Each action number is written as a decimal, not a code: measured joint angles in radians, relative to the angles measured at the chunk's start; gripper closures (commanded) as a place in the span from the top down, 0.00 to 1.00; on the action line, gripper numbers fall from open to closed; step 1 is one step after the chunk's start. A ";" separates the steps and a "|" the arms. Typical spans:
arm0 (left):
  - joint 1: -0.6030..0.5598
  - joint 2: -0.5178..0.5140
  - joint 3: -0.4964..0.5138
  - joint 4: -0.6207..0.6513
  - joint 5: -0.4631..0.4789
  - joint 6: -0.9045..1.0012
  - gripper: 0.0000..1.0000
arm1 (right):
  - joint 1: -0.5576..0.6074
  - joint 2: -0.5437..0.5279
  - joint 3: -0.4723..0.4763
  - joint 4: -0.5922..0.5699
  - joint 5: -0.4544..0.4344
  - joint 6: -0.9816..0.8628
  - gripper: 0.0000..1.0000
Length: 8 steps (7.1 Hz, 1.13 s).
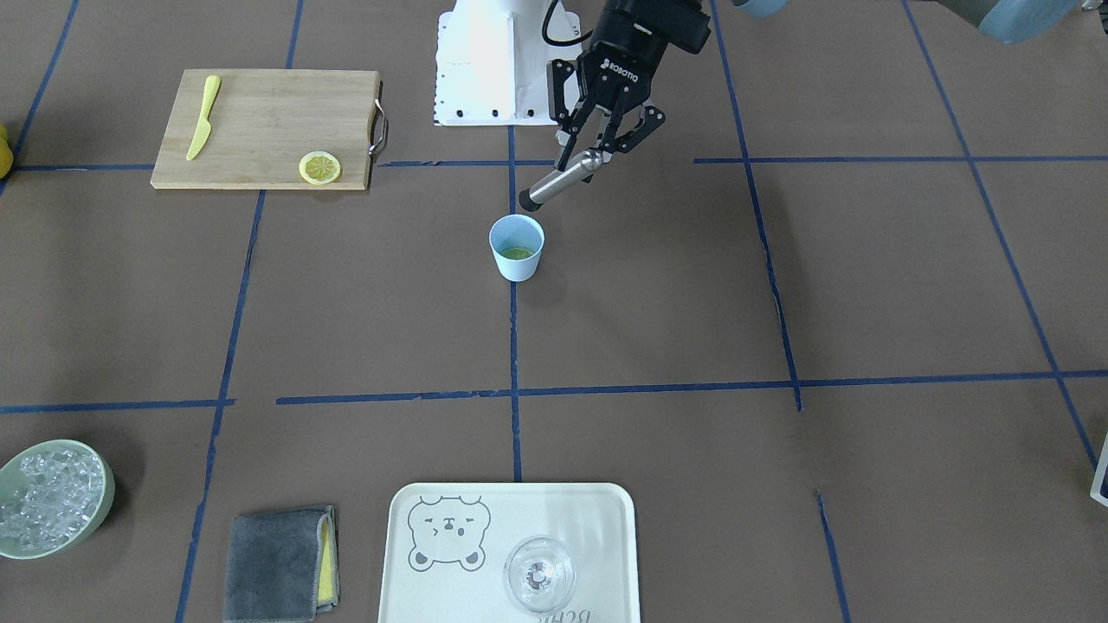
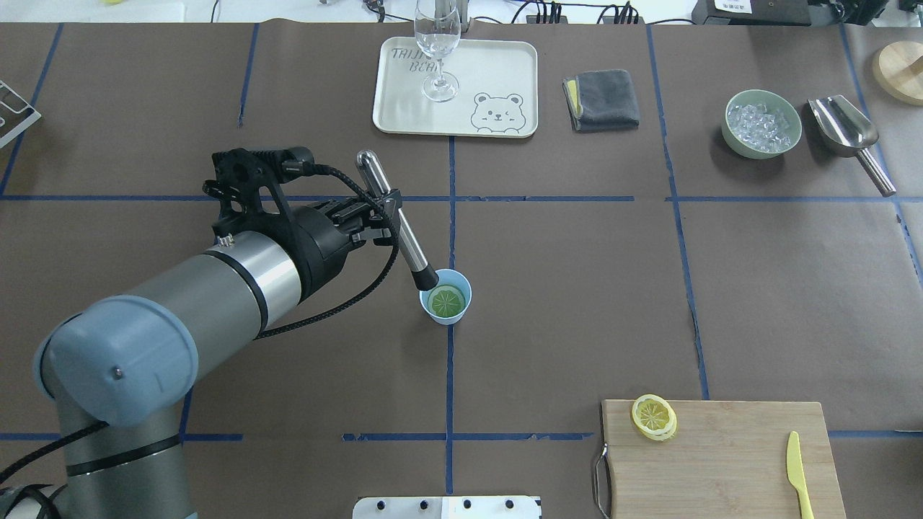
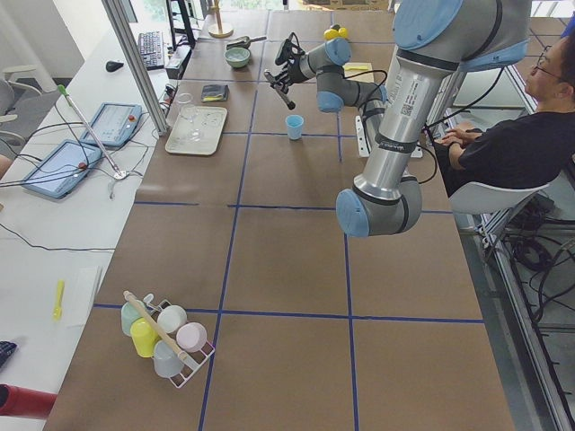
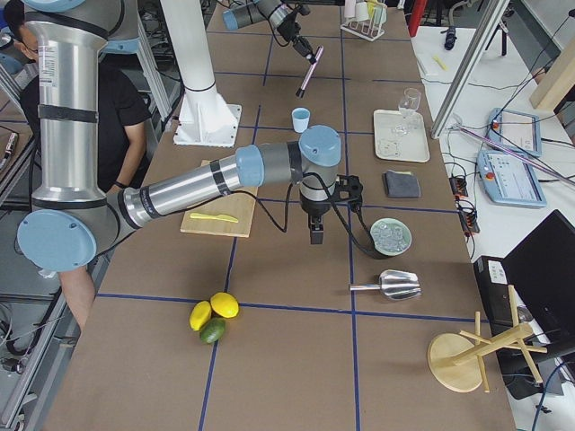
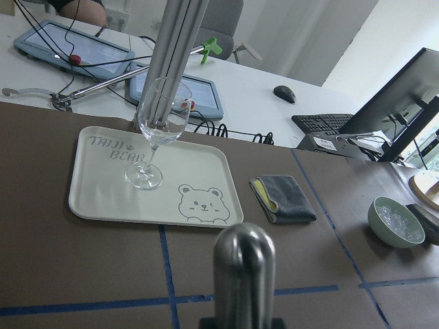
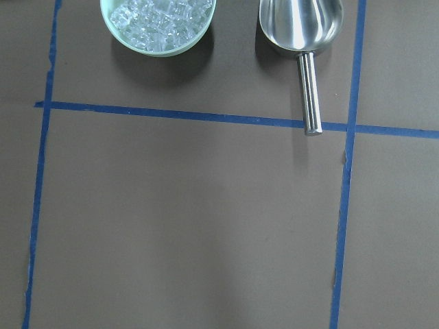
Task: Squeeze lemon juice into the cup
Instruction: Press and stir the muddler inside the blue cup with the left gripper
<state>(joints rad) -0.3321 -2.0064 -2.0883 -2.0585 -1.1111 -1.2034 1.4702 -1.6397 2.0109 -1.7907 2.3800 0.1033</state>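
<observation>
The light-blue cup (image 1: pixel 518 267) (image 2: pixel 462 310) stands at the table's middle. A lemon slice (image 2: pixel 445 300) (image 1: pixel 517 253) lies flat inside it. A second lemon slice (image 1: pixel 319 167) (image 2: pixel 654 417) lies on the wooden cutting board (image 1: pixel 260 130). My left gripper (image 1: pixel 597 160) (image 2: pixel 382 216) is shut on a steel muddler (image 1: pixel 558 182) (image 2: pixel 400 231), which is tilted, its black tip just above the cup's rim. My right gripper (image 4: pixel 314 235) shows only in the exterior right view, above the table near the bowl of ice; I cannot tell whether it is open or shut.
A yellow plastic knife (image 1: pixel 203 117) lies on the board. A bear tray (image 2: pixel 497 72) holds a clear glass (image 2: pixel 438 50). A grey cloth (image 2: pixel 602 99), a green bowl of ice (image 2: pixel 762 122) and a steel scoop (image 2: pixel 851 133) lie along the far side.
</observation>
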 measured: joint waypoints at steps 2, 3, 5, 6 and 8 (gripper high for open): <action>0.013 -0.028 0.069 -0.007 0.017 -0.002 0.00 | 0.002 -0.007 0.000 0.000 -0.001 -0.003 1.00; 0.015 -0.040 0.094 -0.009 0.019 -0.002 0.00 | 0.002 -0.009 0.000 0.000 -0.001 -0.003 1.00; 0.018 -0.062 0.130 -0.010 0.020 0.000 0.00 | 0.004 -0.014 0.002 0.000 0.000 -0.004 1.00; 0.019 -0.077 0.157 -0.013 0.020 0.001 0.00 | 0.007 -0.016 0.003 0.001 0.001 -0.004 1.00; 0.020 -0.091 0.203 -0.030 0.019 0.002 0.00 | 0.011 -0.017 0.003 0.000 0.001 -0.004 1.00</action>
<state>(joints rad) -0.3119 -2.0976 -1.8857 -2.0886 -1.0920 -1.2016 1.4815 -1.6566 2.0140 -1.7902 2.3807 0.0997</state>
